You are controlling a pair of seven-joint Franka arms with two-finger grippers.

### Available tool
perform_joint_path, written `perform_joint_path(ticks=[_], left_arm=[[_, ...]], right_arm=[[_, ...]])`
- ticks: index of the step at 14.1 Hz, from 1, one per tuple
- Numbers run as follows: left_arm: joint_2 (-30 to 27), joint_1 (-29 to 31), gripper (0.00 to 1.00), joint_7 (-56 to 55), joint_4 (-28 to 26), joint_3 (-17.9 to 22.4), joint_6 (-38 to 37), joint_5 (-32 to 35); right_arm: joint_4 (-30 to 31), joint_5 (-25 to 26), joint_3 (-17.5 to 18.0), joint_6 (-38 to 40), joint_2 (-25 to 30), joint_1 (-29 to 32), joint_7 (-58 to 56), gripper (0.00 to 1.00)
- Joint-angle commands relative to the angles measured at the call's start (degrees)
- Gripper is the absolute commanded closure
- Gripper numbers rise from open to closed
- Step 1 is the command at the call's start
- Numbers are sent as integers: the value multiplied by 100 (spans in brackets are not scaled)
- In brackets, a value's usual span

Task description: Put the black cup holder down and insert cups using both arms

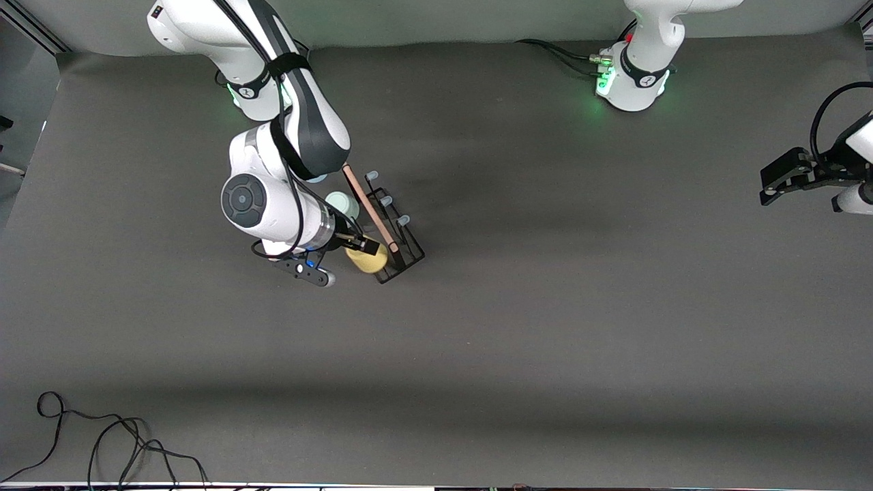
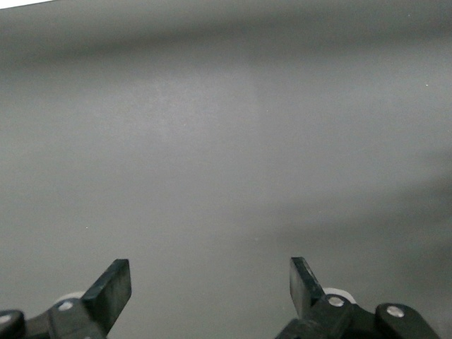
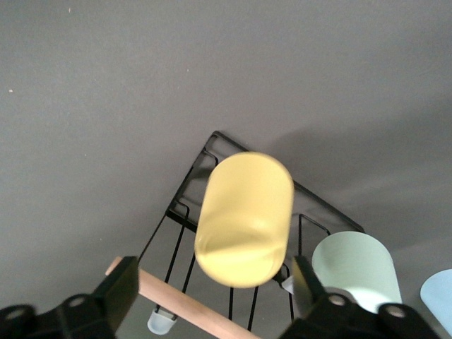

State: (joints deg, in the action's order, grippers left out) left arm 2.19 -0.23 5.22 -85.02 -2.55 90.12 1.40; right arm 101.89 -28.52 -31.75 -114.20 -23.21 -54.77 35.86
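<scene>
The black cup holder (image 1: 408,244) stands on the table near the right arm's base, its wooden handle (image 1: 370,208) on top. A yellow cup (image 1: 368,259) sits tilted on a prong at the holder's end nearest the front camera. A pale green cup (image 1: 343,203) sits on the prong beside it, and a light blue cup (image 3: 438,296) shows past that one. My right gripper (image 1: 361,247) is open, its fingers wide on either side of the yellow cup (image 3: 244,212) without touching it. My left gripper (image 1: 771,187) is open and empty over the left arm's end of the table, waiting.
Three pale blue prong tips (image 1: 387,201) on the holder's side toward the left arm are bare. A black cable (image 1: 102,436) lies at the table's front corner on the right arm's end. The dark grey mat (image 1: 545,307) covers the table.
</scene>
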Motion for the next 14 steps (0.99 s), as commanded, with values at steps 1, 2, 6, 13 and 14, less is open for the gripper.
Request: perform_joint_path(ticks=[1, 2, 6, 13, 14], left_arm=[[-25, 6, 0, -21, 47, 9, -56, 10], [-25, 32, 0, -12, 47, 9, -39, 1], [27, 41, 0, -30, 30, 18, 49, 71], [28, -47, 0, -38, 47, 0, 23, 19], [28, -47, 0, -30, 30, -8, -3, 1]], right_arm=[[-351, 739, -313, 711, 395, 10, 44, 0], [-641, 969, -462, 1211, 475, 28, -17, 0], [-1801, 1024, -1331, 3005, 607, 10, -798, 0], [-2595, 1225, -2413, 3932, 774, 19, -1692, 0], [-2578, 1409, -2467, 3932, 766, 19, -2009, 0]])
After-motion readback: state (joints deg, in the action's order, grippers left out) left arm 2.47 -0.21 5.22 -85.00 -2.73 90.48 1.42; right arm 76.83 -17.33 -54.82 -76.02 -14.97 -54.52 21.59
